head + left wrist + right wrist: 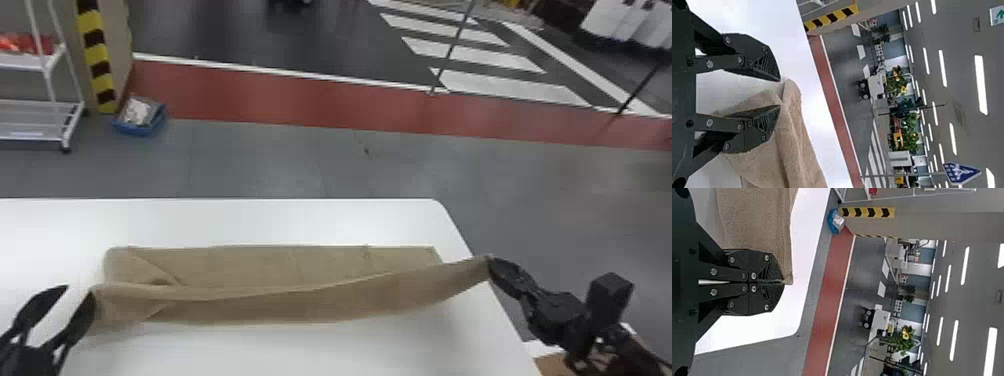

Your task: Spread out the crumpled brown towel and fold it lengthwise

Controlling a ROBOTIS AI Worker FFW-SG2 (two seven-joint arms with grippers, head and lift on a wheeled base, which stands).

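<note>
the brown towel [320, 265] looks spread over the bench [250, 350], lengthwise fold unfinished, with the right end effector [783, 282] pinching one corner, the left end effector [779, 93] partly open

No words or numbers legible to you. In the left wrist view you had a blue sign [961, 173] on a pole [907, 175], bearing a white pictogram too small to make out. A white sign [998, 15] up by the ceiling showed you a green arrow. From the head view you noted white crossing stripes [480, 60] painted on the dark floor [240, 30], and yellow-and-black hazard marking [95, 55] on an upright corner; the right wrist view gave you its black chevrons.
</note>
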